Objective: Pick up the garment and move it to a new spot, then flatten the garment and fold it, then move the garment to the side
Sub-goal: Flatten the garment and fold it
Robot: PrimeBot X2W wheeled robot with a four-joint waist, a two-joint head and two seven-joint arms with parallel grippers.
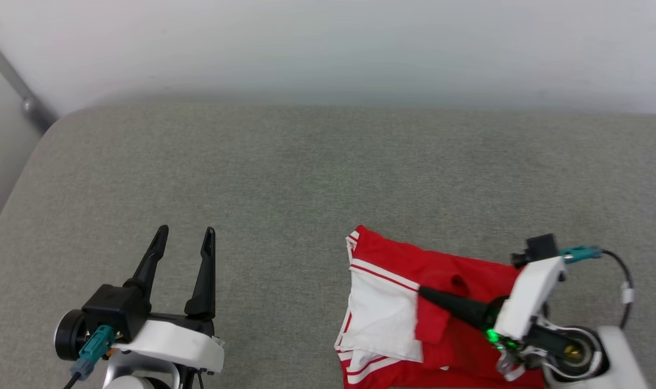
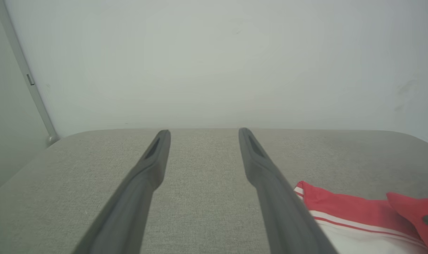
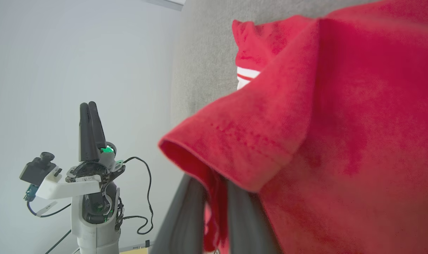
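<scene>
Step in hand, judged as folding: a fold of the shirt [image 1: 409, 259] is being pinched between the closed fingers of the right gripper [image 1: 421, 292], and red cloth is being seen between them in the right wrist view. The shirt is lying partly folded at the near right of the grey pad [image 1: 306, 173], with a white sleeve [image 1: 382, 319] uppermost. Whether the first fold or a later one is being made cannot be told.

The left gripper [image 1: 186, 230] is being held wide and empty over the pad's near left, well apart from the shirt.

Next move, as judged: the fold is to be laid over the rest of the shirt and let go. The loose cloth will be trailing, so drag on the layer beneath and slipping from so small a pinch are being risked.

Surface and room: the pad is covered in woven grey cloth and rounded at its far-left corner. A plain pale wall [image 1: 328, 43] is standing behind the pad's far edge, and a grey pipe [image 1: 14, 81] is running down beside that corner.
</scene>
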